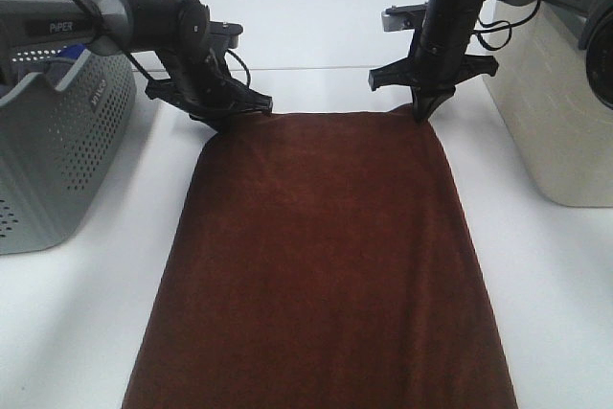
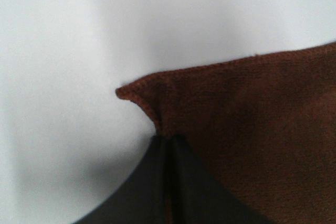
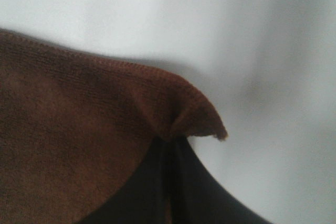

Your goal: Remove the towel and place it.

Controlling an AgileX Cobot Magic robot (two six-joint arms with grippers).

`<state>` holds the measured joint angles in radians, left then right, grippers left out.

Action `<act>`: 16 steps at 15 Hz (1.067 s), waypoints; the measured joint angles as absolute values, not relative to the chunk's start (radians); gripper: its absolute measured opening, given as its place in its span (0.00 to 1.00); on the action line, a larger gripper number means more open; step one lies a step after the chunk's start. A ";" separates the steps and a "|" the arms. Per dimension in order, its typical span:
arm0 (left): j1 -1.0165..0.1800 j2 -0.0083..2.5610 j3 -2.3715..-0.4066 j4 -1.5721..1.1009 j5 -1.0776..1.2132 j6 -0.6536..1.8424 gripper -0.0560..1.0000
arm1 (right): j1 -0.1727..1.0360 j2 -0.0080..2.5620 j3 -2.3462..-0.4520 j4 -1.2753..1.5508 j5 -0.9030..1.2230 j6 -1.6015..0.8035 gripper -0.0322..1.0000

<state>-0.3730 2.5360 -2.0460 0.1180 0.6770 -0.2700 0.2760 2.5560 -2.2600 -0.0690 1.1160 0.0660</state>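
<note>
Two tools pinched shut: left tool (image 1: pixel 222 120), right tool (image 1: pixel 422 110) | towel (image 1: pixel 326 265) far corners | lengthwise toward camera

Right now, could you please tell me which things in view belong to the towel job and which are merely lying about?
In the job:
- dark reddish-brown plush towel
- left gripper, shut on its corner
- right gripper, shut on the other corner

Lying about:
- grey perforated plastic basket
- cream box-shaped bin

Right end effector (image 3: pixel 169 142) pinching towel (image 3: pixel 79 129) corner, white table (image 3: pixel 262 51)
</note>
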 joint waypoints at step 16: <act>-0.297 2.548 -2.046 0.242 0.075 -0.313 0.06 | 0.276 2.558 -2.260 -0.245 0.529 0.040 0.03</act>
